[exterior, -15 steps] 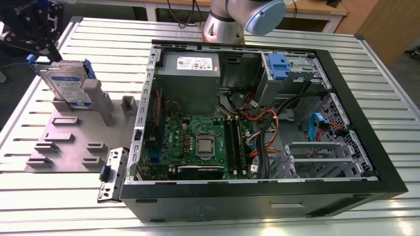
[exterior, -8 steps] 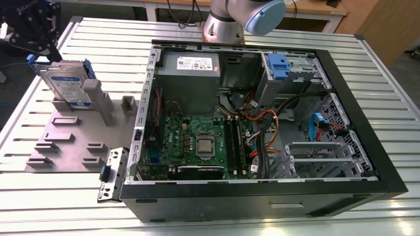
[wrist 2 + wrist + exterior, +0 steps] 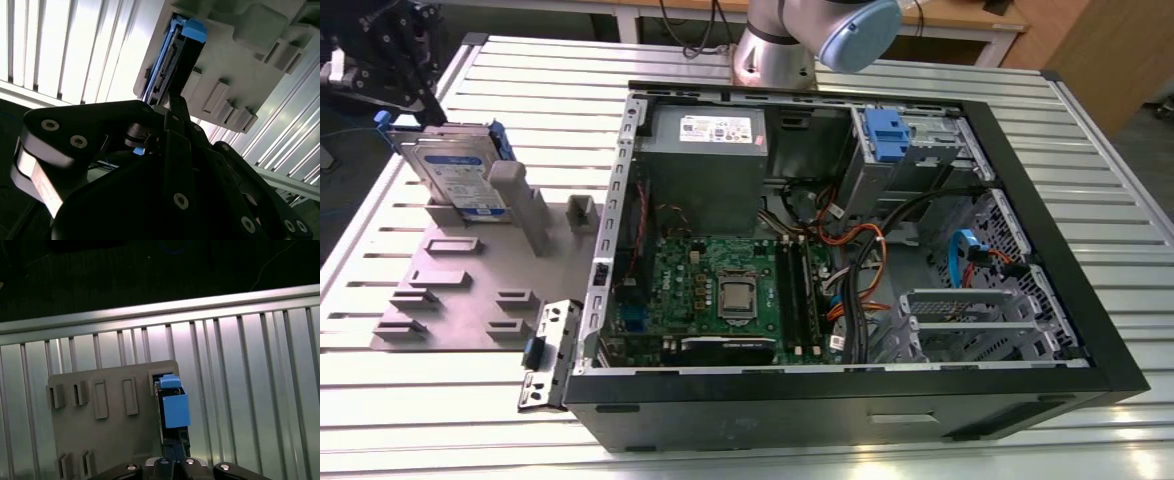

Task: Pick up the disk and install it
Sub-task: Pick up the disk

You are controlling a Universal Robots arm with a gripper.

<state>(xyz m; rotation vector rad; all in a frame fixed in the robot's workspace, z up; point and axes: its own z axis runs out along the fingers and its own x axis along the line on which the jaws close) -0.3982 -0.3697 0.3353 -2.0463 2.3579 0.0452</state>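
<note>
The disk (image 3: 454,175) stood on edge in a slot of the grey fixture plate (image 3: 467,290), off to the exterior view's left of the open computer case (image 3: 1107,370). Upright like that, I'd judge, so its top edge was offered to a grasp from above. And there was the gripper (image 3: 387,100), down at that top edge over the far left corner of the slatted table (image 3: 400,420).

In the second wrist view the gripper's black body lined up with the disk's thin edge (image 3: 175,55), connector side showing and the blue carrier capping the end. The alignment looked deliberate, matched to the narrow way across the drive. The first wrist view had the same picture from above: blue carrier (image 3: 174,407) straight ahead, seated in the plate.

Had it closed on the disk? I couldn't tell — contact looked close, but the grip itself was hidden. The disk sat in its slot, not lifted.

The case lay on its side with the panel off, interior facing up, so the drive cage (image 3: 921,150) at its far right was open to reach from above. Pick-up stage, by my reading, with nothing installed yet.
</note>
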